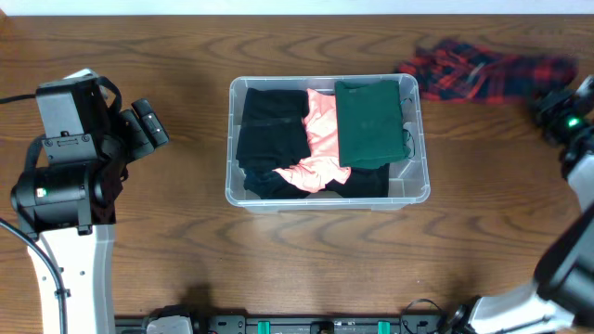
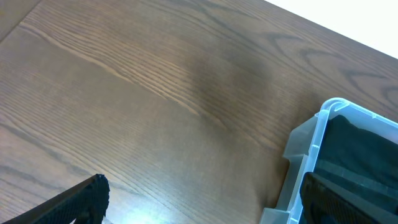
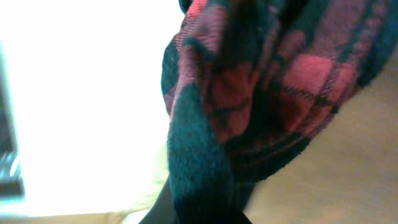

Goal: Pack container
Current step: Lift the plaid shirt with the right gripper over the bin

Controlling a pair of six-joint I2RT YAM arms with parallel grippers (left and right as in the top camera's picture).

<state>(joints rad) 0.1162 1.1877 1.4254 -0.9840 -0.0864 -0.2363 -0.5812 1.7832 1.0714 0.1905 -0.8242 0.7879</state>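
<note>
The clear plastic container [image 1: 325, 199] stands mid-table and holds black [image 1: 271, 130], pink [image 1: 321, 130] and green [image 1: 369, 121] folded garments. Its corner shows in the left wrist view [image 2: 311, 140]. A red-and-black plaid garment [image 1: 483, 74] is being lifted, blurred, off the table at the back right, outside the container. My right gripper [image 1: 555, 104] is at its right end. In the right wrist view the plaid cloth [image 3: 267, 81] covers the middle and upper right of the frame and runs down between the jaws [image 3: 202, 214], which look shut on it. My left gripper [image 1: 148, 125] is open and empty [image 2: 199, 205], left of the container.
The wooden table [image 1: 186, 260] surrounds the container. The table's far edge [image 1: 297, 11] runs just behind the plaid garment. The left arm's base [image 1: 65, 186] stands at the left edge, and the right arm's links [image 1: 575, 250] at the right edge.
</note>
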